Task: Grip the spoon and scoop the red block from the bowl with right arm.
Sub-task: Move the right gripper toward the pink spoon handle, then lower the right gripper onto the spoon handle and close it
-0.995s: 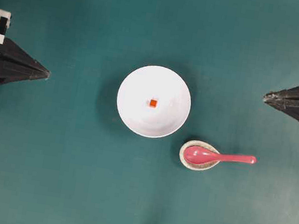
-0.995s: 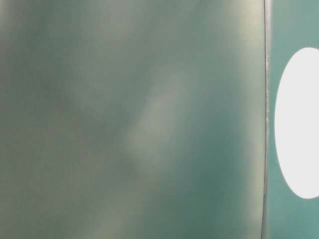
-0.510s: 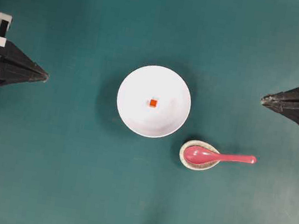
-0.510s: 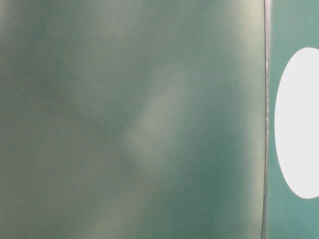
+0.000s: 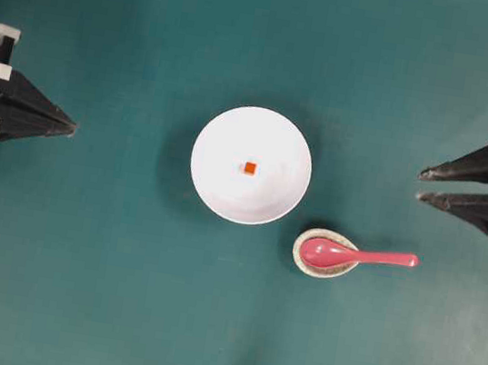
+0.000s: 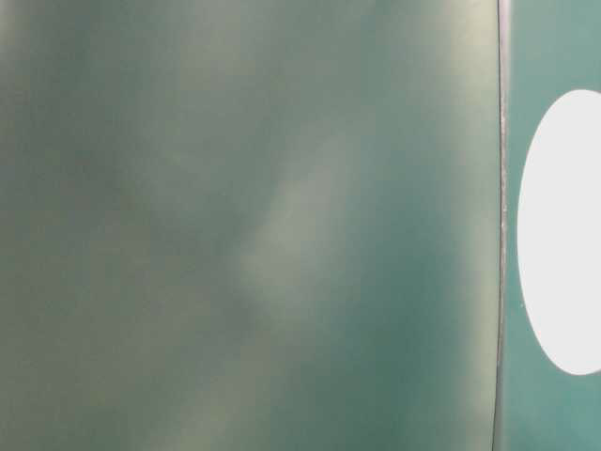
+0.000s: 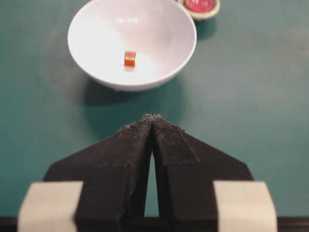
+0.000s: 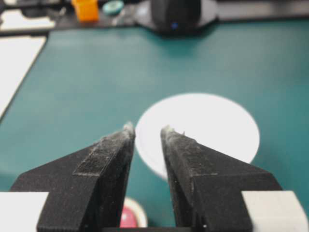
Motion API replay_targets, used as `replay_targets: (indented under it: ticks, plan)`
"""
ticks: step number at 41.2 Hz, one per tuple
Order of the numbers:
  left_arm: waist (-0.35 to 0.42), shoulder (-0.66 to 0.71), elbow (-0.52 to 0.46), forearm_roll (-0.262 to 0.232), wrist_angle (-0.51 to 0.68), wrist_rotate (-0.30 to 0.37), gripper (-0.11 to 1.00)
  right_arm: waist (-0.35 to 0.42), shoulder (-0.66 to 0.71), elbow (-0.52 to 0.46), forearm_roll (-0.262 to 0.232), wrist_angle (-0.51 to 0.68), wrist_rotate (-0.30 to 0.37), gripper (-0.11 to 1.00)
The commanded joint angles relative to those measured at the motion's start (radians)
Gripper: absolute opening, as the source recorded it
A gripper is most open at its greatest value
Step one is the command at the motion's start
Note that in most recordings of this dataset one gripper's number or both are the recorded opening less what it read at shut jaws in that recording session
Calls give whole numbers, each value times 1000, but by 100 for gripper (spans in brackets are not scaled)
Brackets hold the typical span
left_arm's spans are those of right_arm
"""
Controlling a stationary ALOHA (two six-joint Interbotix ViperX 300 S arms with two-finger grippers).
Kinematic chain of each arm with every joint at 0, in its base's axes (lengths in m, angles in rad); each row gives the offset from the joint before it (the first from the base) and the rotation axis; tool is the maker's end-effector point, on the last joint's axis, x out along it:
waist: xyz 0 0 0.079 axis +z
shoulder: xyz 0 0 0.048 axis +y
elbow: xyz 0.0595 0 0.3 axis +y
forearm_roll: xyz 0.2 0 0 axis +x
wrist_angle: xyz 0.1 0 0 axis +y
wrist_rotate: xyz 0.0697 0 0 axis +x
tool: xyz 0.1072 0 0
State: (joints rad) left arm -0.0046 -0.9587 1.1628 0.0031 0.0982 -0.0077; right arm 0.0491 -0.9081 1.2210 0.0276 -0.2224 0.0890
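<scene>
Item: scoop-the-block task, at the opening stage, with the grasp on the spoon not yet made. Right gripper (image 5: 419, 184): at the right edge of the green desk (image 5: 99, 289), well apart from every object; jaws parted with a clear gap between the tips, nothing between them. Left gripper (image 5: 75, 128): at the left edge, jaws closed tip to tip and empty, pointing toward the bowl. Spoon (image 5: 353, 255): glossy pink-red, its scoop resting in a small speckled spoon rest (image 5: 302, 261), its handle reaching out to the right past the rest's rim and pointing toward the right arm's side. The handle lies nearer the bottom of the overhead view than the right gripper does. Bowl (image 5: 216, 187): plain white, mid-desk, just up and left of the spoon rest and close beside it. Red block (image 5: 250, 168): a tiny cube lying loose near the bowl's centre. Step in hand, judged: readying the right jaws ahead of the approach. Next move, judged: carry the right gripper toward the handle's free end, lower it so the jaws straddle the handle crosswise, and close firmly; the handle is thin, glossy and low, so a centred, square grip looks needed to stop it from twisting or slipping.
</scene>
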Motion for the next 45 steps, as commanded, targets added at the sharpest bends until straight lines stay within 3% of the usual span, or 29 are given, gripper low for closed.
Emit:
replay_targets:
  ticks: [1, 10, 28, 45]
  plan:
    - [-2, 8, -28, 3, 3, 0, 0, 5, 26, -2, 3, -14, 8, 41]
    - [-2, 8, -28, 2, 3, 2, 0, 9, 101, 41, 3, -106, 8, 49]
    - [-2, 8, -28, 2, 12, 5, 0, 100, 279, 146, 8, -354, 8, 49]
    - [-3, 8, -26, 5, 14, 8, 0, 249, 462, 249, 204, -660, 8, 49]
